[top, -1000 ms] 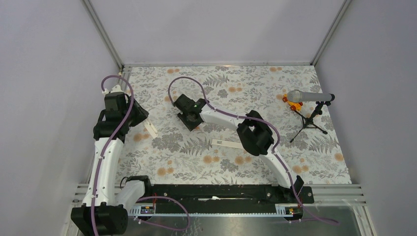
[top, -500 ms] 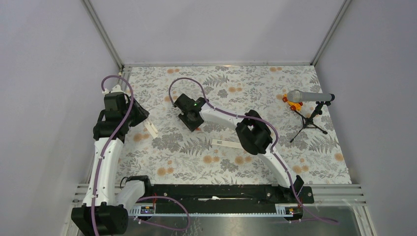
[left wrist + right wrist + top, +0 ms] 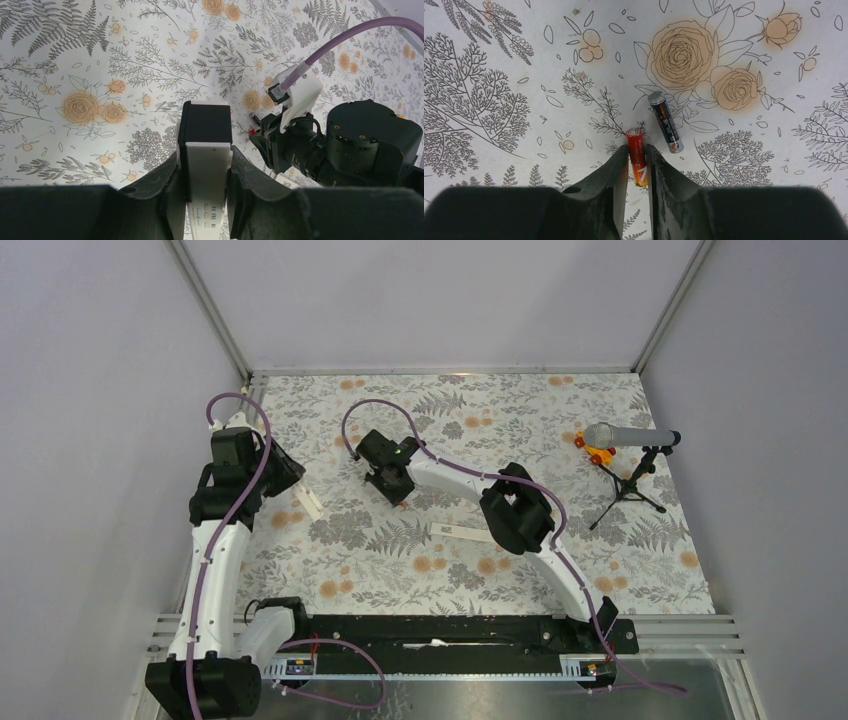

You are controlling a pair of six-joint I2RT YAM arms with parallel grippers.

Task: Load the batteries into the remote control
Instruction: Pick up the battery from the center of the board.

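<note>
Care lies in lifting straight and keeping the red battery point(image 3: 635, 141) square: the right gripper point(image 3: 637, 152) is clenched on it, just beside the second battery point(image 3: 665, 129) lying on the desk point(image 3: 499, 50), while the left gripper point(image 3: 205, 162) grasps the remote control point(image 3: 205, 125).

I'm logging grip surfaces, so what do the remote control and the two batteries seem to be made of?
Remote control: likely matte plastic, white body with black end, no glare. Red battery: glossy printed wrap, probably over metal. Dark battery: similar wrap, shiny silvery end caps look metallic.
</note>
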